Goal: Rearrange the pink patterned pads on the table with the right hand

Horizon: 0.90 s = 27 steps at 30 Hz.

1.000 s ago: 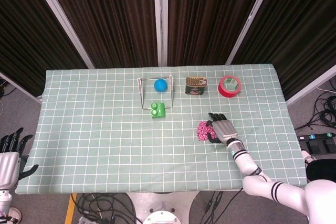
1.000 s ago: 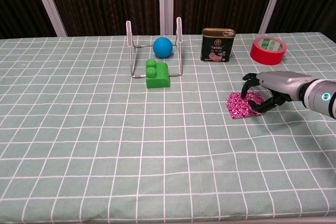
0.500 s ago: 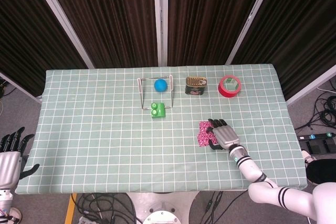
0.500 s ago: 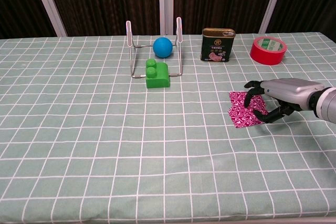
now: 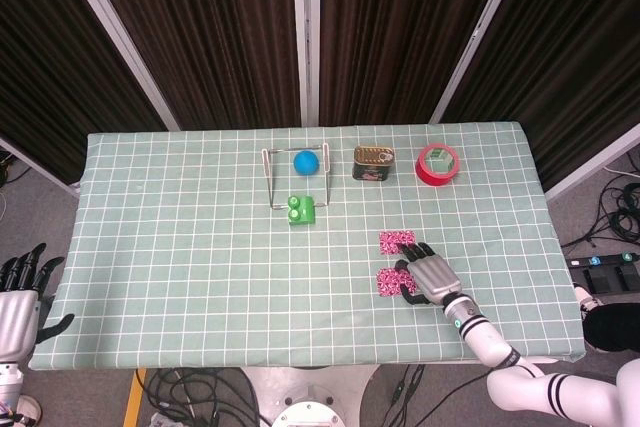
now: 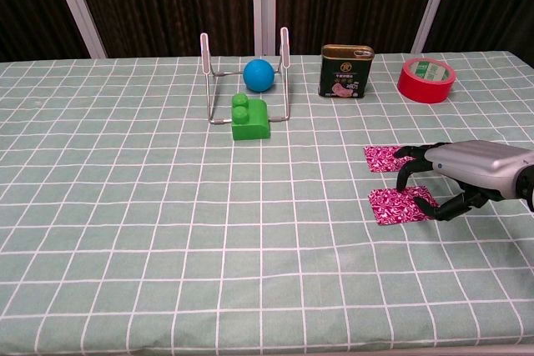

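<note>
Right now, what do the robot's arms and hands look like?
The right hand has a silver-grey metallic back and black fingers. Behind it, in the head view, comes a wrist segment with a small teal light, then a white forearm with black bands. The left hand shows at the frame edge: the same silver-grey body with black fingers. No cables show on either arm.

Two pink pads are seen on the green checked table (image 5: 180, 237); the far pad (image 5: 397, 241) lies flat just beyond the near pad (image 5: 388, 280); the near pad is touched by the right hand (image 5: 431, 275); the left hand (image 5: 18, 292) is kept off the table, far left.
</note>
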Each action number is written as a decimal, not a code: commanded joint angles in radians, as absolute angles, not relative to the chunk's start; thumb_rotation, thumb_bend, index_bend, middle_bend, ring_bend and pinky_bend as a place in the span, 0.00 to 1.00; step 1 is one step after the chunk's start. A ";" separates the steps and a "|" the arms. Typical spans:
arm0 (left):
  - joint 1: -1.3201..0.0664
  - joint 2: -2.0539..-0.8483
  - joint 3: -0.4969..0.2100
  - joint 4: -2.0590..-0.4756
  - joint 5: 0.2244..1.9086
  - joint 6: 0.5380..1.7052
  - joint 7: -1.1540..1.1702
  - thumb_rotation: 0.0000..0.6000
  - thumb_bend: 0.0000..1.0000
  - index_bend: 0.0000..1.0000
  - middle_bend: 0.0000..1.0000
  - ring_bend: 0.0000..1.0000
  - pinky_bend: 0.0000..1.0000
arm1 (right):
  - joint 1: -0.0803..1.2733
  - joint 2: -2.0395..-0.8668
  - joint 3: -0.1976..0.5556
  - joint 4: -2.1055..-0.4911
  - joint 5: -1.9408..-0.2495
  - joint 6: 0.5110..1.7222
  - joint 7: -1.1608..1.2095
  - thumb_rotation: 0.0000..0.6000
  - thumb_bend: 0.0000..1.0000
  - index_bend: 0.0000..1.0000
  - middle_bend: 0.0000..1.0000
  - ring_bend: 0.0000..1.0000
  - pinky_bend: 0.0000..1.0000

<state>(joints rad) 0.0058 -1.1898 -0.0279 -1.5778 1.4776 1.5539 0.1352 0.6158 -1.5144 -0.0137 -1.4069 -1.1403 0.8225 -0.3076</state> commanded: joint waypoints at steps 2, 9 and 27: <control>0.010 -1.194 -0.025 -1.566 1.483 1.561 0.125 1.00 0.04 0.25 0.15 0.12 0.13 | 0.606 -1.504 -0.012 -1.417 -1.155 0.837 -0.293 0.58 0.49 0.29 0.00 0.00 0.00; 0.015 -1.199 -0.021 -1.552 1.487 1.565 0.114 1.00 0.04 0.25 0.15 0.12 0.13 | 0.587 -1.476 -0.020 -1.430 -1.177 0.850 -0.271 0.58 0.49 0.29 0.00 0.00 0.00; 0.013 -1.203 -0.024 -1.548 1.492 1.565 0.113 1.00 0.04 0.25 0.15 0.12 0.13 | 0.544 -1.456 -0.041 -1.409 -1.210 0.847 -0.219 0.57 0.49 0.29 0.00 0.00 0.00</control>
<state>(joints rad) 0.0127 -1.2030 -0.0236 -1.5486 1.4925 1.5653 0.1134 0.5442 -1.4559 -0.0408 -1.4095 -1.2095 0.8478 -0.2191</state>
